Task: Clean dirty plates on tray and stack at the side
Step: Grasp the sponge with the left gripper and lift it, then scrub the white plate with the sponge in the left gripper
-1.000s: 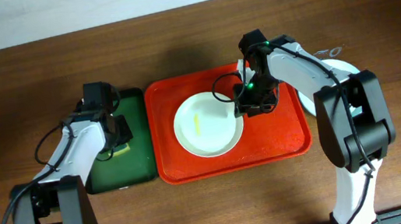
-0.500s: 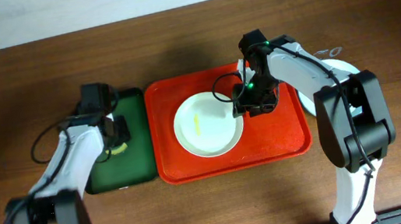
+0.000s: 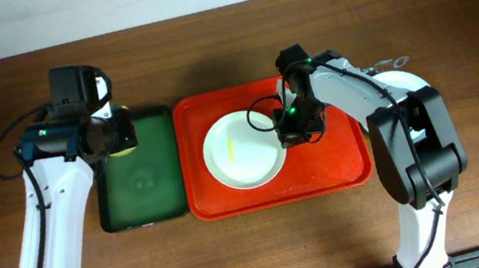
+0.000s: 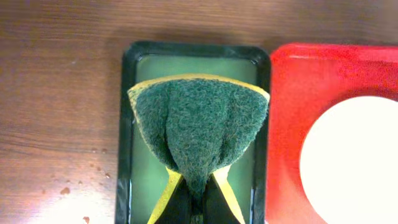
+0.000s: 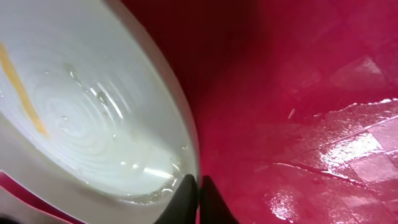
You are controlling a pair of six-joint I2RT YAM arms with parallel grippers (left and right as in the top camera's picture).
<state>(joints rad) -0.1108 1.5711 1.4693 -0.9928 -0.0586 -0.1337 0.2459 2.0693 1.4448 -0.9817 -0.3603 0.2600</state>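
A white-cream plate (image 3: pixel 240 151) with a yellow smear (image 3: pixel 233 148) lies in the orange-red tray (image 3: pixel 342 162). My right gripper (image 3: pixel 290 132) is shut on its right rim. In the right wrist view the fingertips (image 5: pixel 198 186) pinch the wet plate (image 5: pixel 93 112) at its edge, over the tray floor (image 5: pixel 298 93). My left gripper (image 4: pixel 199 208) is shut on a green-and-yellow sponge (image 4: pixel 199 124), held above the dark green tray (image 4: pixel 127 124). From overhead the sponge (image 3: pixel 119 135) hangs at that tray's back left corner.
A pale plate (image 3: pixel 412 80) lies on the table right of the orange-red tray, mostly under my right arm. The dark green tray (image 3: pixel 140 181) sits against the orange-red tray's left side. Small droplets (image 4: pixel 65 190) dot the wood left of it.
My left arm has lifted the sponge off the green tray, almost straight up. My right gripper has shut on the plate's rim, and the plate has shifted slightly left.
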